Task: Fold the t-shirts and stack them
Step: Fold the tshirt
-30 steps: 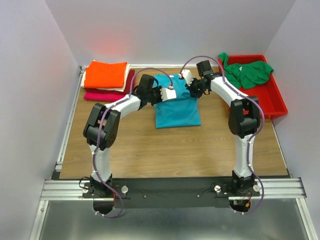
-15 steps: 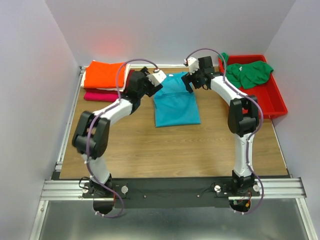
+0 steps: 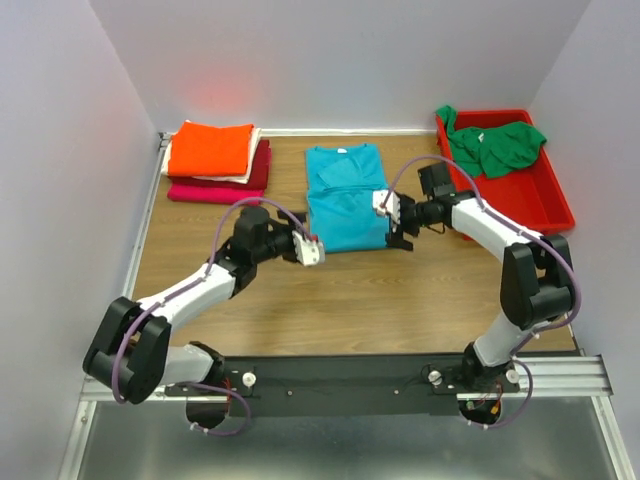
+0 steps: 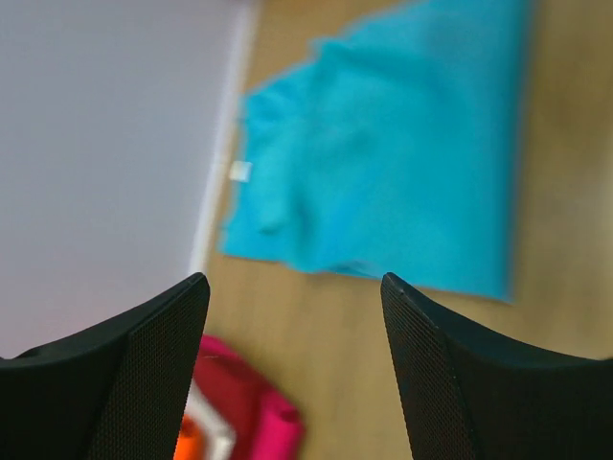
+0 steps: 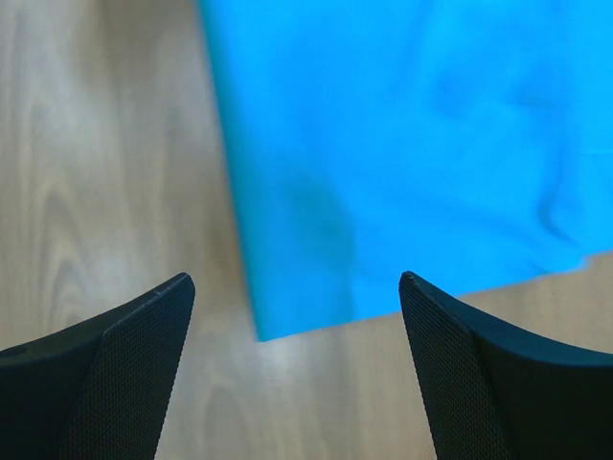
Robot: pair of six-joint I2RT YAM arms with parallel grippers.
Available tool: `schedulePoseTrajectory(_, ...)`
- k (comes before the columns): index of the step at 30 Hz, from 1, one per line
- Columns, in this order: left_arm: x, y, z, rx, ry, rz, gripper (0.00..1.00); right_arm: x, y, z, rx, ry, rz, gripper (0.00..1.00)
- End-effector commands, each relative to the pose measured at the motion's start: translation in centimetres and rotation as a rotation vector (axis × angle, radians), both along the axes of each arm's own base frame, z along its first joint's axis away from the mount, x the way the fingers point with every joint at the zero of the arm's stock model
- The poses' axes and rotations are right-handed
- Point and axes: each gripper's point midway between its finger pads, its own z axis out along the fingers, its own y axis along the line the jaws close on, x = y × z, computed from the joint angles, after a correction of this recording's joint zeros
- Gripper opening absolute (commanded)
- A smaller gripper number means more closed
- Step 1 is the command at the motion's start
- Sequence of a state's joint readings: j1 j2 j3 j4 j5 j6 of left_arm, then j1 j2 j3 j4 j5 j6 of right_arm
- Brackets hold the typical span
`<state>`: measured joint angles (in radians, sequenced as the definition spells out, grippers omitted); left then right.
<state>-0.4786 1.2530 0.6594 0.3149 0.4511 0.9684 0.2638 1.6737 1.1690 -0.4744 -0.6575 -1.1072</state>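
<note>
From my station, the left arm lies low over the near left part of the table (image 3: 350, 300), elbow out by the near left corner and forearm slanting in toward the middle. The left gripper (image 4: 295, 283) has its fingers spread wide with nothing between them, and sits just off the near left corner of the teal t-shirt (image 3: 345, 200). The right arm bends at an elbow by the right edge and reaches leftward. The right gripper (image 5: 297, 283) is also spread wide and empty, hanging over the shirt's near right corner, which I see between its fingertips with bare wood on either side. The teal t-shirt lies flat as a narrow panel, collar toward the far edge, mid-table. At the far left corner sits a folded stack: the orange t-shirt (image 3: 210, 148) on top, white and dark red below, magenta at the bottom. At the far right corner the green t-shirt (image 3: 495, 145) lies crumpled in the red bin (image 3: 545, 205).
</note>
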Motion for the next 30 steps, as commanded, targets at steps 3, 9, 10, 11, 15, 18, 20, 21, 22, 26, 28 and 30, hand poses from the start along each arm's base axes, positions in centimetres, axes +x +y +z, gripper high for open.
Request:
schedulePoseTrajectory(3,-3.3,-2.4,-5.6,0.153,0.047,-0.179,0.77,-2.7,-0.8,-4.1,-0.138,-0.03,0.189,0.88)
schedulePoseTrajectory(9,-2.4,-2.9,-8.6,0.216,0.063,-0.139,0.77,-1.9,-1.2,-6.1,-0.207,-0.028,0.142,0.84)
schedulePoseTrajectory(10,-2.1,-3.2,-9.3,0.236,0.072,-0.131,0.77,-2.0,-1.2,-6.3,-0.221,-0.028,0.139,0.84)
schedulePoseTrajectory(11,-1.9,-3.2,-9.6,0.251,0.074,-0.119,0.77,-2.0,-1.1,-6.6,-0.229,-0.024,0.137,0.84)
schedulePoseTrajectory(15,-0.7,-4.1,-10.3,0.292,0.091,-0.114,0.76,-1.4,-1.1,-8.0,-0.262,-0.002,0.101,0.81)
schedulePoseTrajectory(18,-0.3,-4.1,-12.1,0.345,0.134,-0.098,0.75,-1.0,-0.8,-8.1,-0.269,0.003,0.085,0.77)
schedulePoseTrajectory(20,0.2,-4.2,-12.8,0.371,0.15,-0.08,0.74,-0.8,-0.8,-8.5,-0.28,0.008,0.079,0.74)
schedulePoseTrajectory(21,0.2,-4.2,-13.2,0.383,0.156,-0.077,0.74,-0.7,-0.8,-8.6,-0.284,0.008,0.075,0.73)
schedulePoseTrajectory(22,0.5,-4.3,-13.2,0.39,0.157,-0.073,0.74,-0.7,-0.8,-8.7,-0.287,0.013,0.069,0.72)
schedulePoseTrajectory(26,-0.1,-4.1,-14.8,0.45,0.176,-0.078,0.73,-0.5,-0.9,-9.0,-0.293,0.024,0.045,0.68)
schedulePoseTrajectory(28,-0.7,-3.8,-15.0,0.454,0.175,-0.087,0.73,-0.5,-0.9,-9.0,-0.29,0.03,0.039,0.67)
schedulePoseTrajectory(30,-0.9,-3.8,-14.6,0.45,0.152,-0.104,0.74,-0.5,-1.0,-9.1,-0.292,0.031,0.035,0.65)
